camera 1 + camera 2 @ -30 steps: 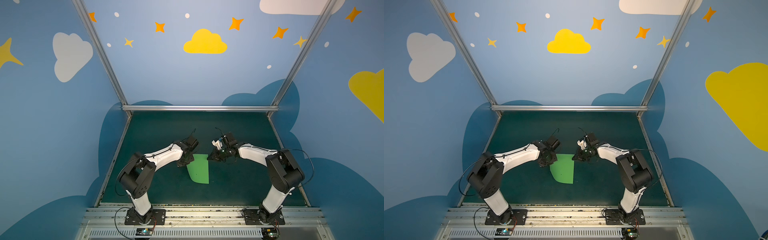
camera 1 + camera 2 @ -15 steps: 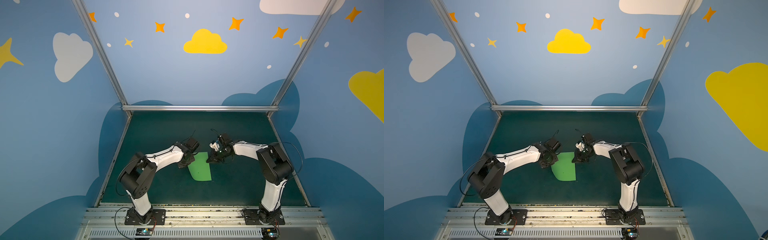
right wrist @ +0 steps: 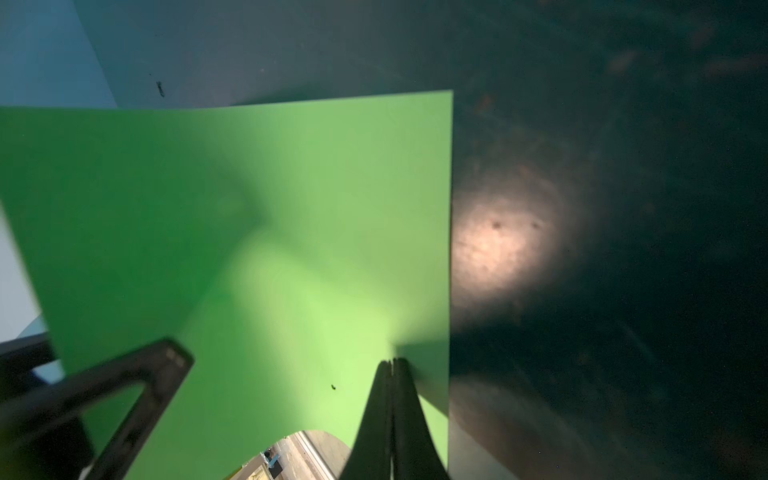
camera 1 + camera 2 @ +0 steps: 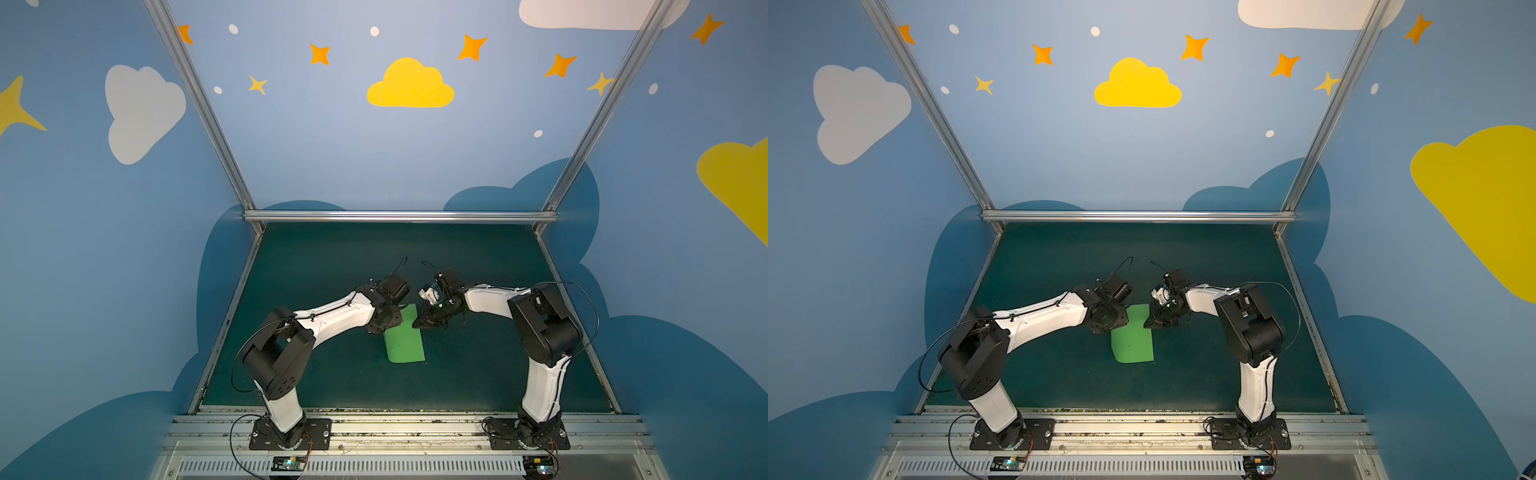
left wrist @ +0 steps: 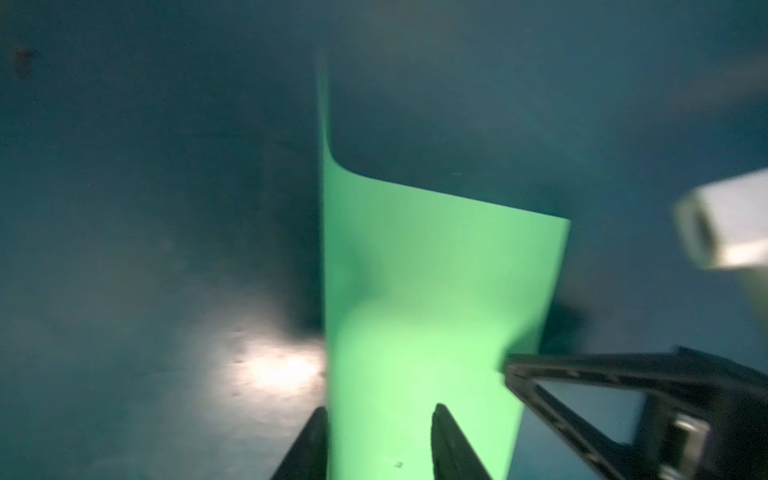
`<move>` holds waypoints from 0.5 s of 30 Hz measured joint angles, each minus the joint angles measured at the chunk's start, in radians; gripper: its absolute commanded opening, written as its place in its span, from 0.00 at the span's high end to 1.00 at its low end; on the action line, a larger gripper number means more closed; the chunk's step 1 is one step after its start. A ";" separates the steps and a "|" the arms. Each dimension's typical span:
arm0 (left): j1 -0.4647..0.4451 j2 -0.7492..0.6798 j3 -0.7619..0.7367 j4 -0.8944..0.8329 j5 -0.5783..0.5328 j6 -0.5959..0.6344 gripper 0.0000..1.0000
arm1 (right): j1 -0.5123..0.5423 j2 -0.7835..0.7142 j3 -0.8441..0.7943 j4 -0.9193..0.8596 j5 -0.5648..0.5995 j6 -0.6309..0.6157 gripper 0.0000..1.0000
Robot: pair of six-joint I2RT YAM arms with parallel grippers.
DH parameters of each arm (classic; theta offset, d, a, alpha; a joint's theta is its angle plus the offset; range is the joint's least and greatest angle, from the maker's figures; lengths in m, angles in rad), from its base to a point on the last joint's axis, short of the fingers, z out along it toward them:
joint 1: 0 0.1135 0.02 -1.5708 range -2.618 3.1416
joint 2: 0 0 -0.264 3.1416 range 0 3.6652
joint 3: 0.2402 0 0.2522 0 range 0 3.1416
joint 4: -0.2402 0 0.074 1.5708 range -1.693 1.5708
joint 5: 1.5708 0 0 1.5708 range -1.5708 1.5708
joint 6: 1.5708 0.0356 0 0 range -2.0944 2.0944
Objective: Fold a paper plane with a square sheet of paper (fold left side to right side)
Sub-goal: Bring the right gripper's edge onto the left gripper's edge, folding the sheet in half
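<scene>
1. Right claw (image 3: 392, 365) is closed tight, its tips together and set on the square sheet of paper (image 3: 291, 208) just inside one straight edge. It probably pins the sheet so the fold cannot slide.
2. Left claw (image 5: 381, 409) stands partly open and grips nothing, with one finger beside the sheet's far edge and the other over the paper. It looks to be pushing the raised left side over to the right.
3. Between both claws the sheet lies on the table (image 4: 478, 365) as a narrow rectangle, and its left side by the open claw bows upward.
4. Count: one sheet, two claws, no finished paper plane.
</scene>
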 measured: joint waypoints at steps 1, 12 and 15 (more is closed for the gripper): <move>-0.005 0.007 0.004 0.013 0.011 0.006 0.48 | 0.000 -0.003 -0.005 0.008 0.000 0.004 1.00; -0.033 0.067 0.013 0.090 0.073 0.020 0.44 | -0.001 -0.022 -0.055 0.082 -0.006 0.036 1.00; -0.033 0.073 0.013 0.101 0.075 0.021 0.44 | -0.002 -0.026 -0.066 0.101 -0.014 0.049 1.00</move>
